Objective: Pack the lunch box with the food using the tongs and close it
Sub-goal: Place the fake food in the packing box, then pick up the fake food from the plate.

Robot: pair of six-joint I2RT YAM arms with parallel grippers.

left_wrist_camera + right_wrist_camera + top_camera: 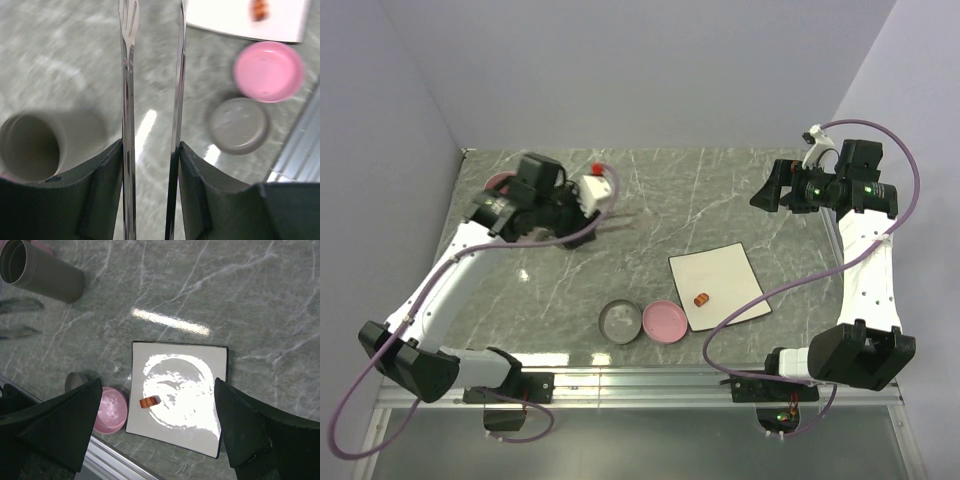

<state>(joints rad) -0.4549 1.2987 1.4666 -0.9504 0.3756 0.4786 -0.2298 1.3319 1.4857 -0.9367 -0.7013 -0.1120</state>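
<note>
My left gripper (151, 150) clamps the long silver metal tongs (128, 100), their long axis aimed to the right across the open worktop, to the far side of the small orange-brown food piece (701, 299) on the white square plate (720, 270), at the worktop's (670, 200) near-right. My right gripper (157, 405) stands wide apart.

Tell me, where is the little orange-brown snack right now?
In the top view, the small orange-brown food piece sits on the white square plate, right of centre, near the plate's lower-left edge and just beside the round pink dish.
</note>
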